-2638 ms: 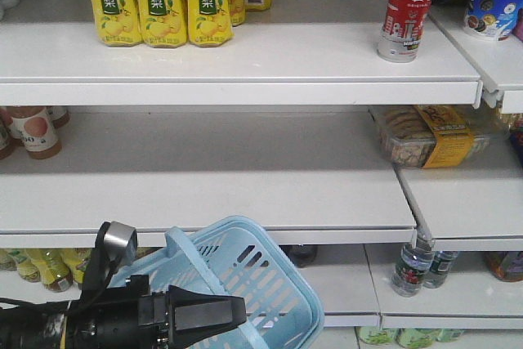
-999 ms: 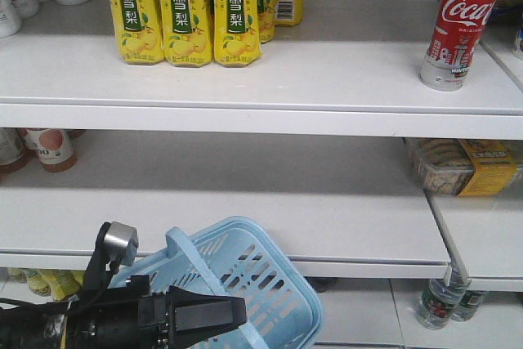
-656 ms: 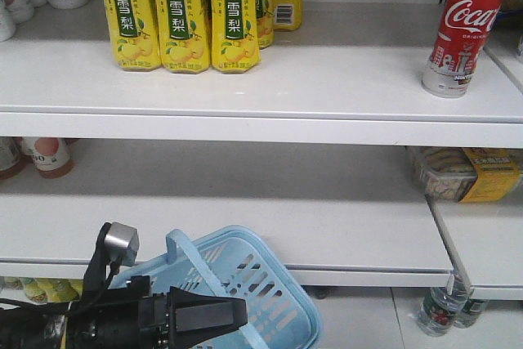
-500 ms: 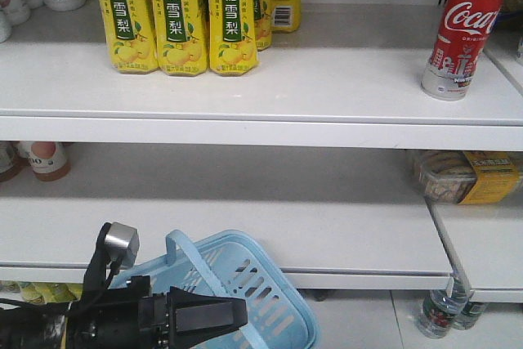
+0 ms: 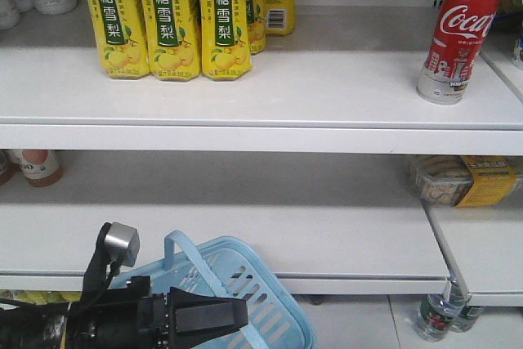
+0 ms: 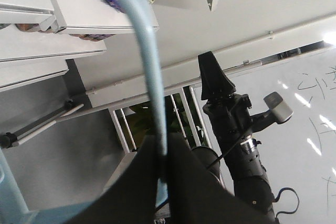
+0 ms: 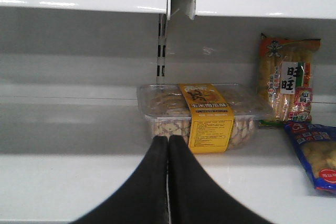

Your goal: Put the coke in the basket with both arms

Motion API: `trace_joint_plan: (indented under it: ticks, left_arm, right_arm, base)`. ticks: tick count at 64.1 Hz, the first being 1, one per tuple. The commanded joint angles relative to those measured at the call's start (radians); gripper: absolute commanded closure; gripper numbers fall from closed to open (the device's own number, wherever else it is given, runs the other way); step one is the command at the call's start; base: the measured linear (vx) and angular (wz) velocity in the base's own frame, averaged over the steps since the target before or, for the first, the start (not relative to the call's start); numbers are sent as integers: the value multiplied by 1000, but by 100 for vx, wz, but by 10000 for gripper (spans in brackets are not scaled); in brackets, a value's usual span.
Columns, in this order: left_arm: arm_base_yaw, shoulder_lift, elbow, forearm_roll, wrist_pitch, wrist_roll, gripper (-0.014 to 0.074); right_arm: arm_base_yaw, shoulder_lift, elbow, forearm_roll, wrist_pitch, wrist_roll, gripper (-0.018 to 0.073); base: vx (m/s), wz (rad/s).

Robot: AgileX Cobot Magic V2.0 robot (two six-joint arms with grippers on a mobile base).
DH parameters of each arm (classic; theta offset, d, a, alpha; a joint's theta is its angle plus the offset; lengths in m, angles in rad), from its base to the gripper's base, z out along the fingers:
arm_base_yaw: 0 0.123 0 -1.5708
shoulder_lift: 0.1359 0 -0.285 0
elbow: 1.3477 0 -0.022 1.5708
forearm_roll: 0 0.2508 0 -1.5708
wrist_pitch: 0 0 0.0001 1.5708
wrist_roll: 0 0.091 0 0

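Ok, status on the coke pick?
Left fingers shut on basket handle. Right fingers shut, empty. Coke upright on top shelf, far right, untouched. Nothing in front of it.

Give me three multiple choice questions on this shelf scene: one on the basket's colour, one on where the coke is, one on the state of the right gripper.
1. What colour is the basket?
A light blue; B green; C red.
2. Where is the coke?
A in the basket; B on the top shelf, towards its right end; C in the right gripper.
3. How is the right gripper?
A wide open; B shut on the coke; C shut on nothing.

Answers: A, its slotted wall is light blue. B, it stands upright on that shelf, well right of the yellow cartons. C, the right wrist view shows the fingers meeting with nothing between them.
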Motion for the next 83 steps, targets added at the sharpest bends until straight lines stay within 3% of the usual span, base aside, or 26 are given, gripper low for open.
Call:
trace_joint_plan:
  ticks: [1,69,75,83]
  left_arm:
    - [-7,-34,-16,-46,-229,9,603]
    - [-7,-34,-16,-46,-229,9,603]
    - [-7,-34,-16,-46,-229,9,603]
    - [-7,-34,-16,-46,-229,9,603]
  right_arm:
    - [-3,-12,8,-3,-77,-3,569]
    - [-3,-12,6,-3,-87,-1,569]
    - [-3,-12,-15,61,-106,56,569]
    - [-3,12,-67,67,-91,34,569]
  base:
    - [1,0]
    - [0,0]
    - [0,0]
    - [0,0]
